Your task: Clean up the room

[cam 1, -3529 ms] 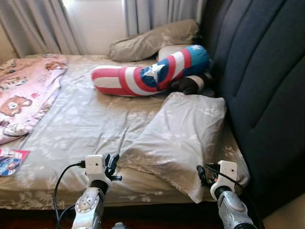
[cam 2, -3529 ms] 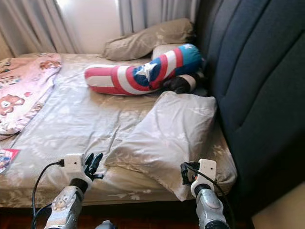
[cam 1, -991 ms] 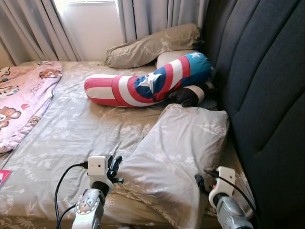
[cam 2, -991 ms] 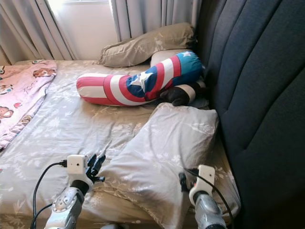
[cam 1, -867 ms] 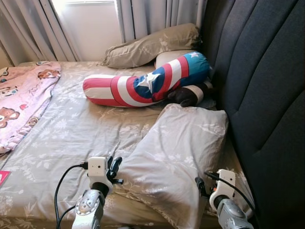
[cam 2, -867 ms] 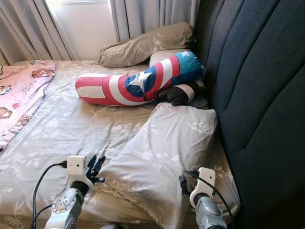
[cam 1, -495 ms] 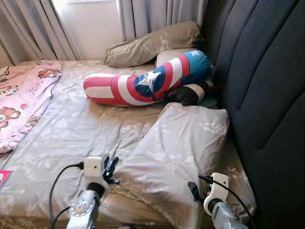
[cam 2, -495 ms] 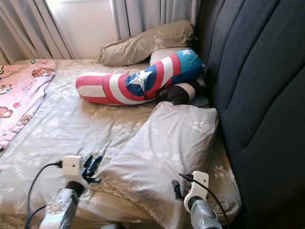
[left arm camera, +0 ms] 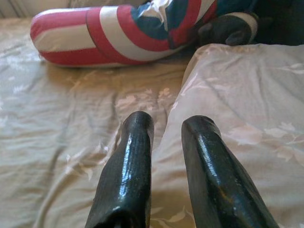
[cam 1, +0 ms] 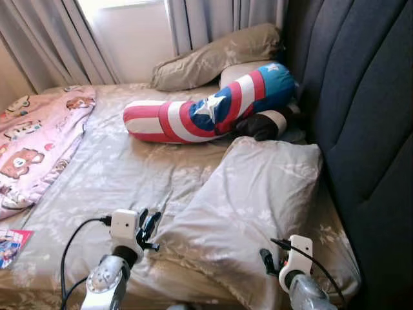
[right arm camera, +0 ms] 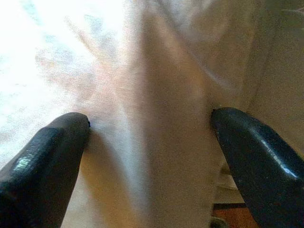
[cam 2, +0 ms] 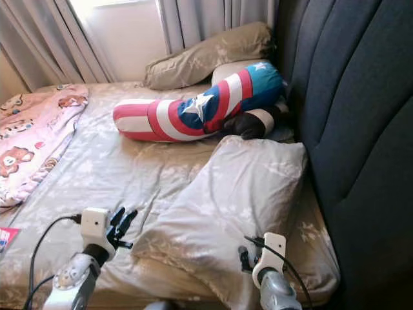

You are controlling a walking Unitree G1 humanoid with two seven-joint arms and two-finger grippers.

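From the head views, the robot is standing at the side of the bed (cam 1: 110, 174), where a grey pillow (cam 1: 248, 206) is lying askew, one end near the dark headboard (cam 1: 361, 110) and its near corner hanging towards the bed's edge; beyond it a red, white and blue striped bolster (cam 1: 206, 113) is lying across the sheet, with a tan pillow (cam 1: 216, 58) behind and a pink blanket (cam 1: 35, 145) bunched on the far left. The left claw (cam 1: 148, 229) is hovering just beside the grey pillow's near-left edge, the right claw (cam 2: 244, 258) at its near corner, seemingly flanking it for a two-handed lift. In the left wrist view, the left claw's fingers (left arm camera: 128, 175) are standing only slightly apart, gripping nothing, aimed along the pillow's edge. In the right wrist view, the right claw's fingers (right arm camera: 47, 161) are spread wide with pillow fabric between them, not yet pinched.
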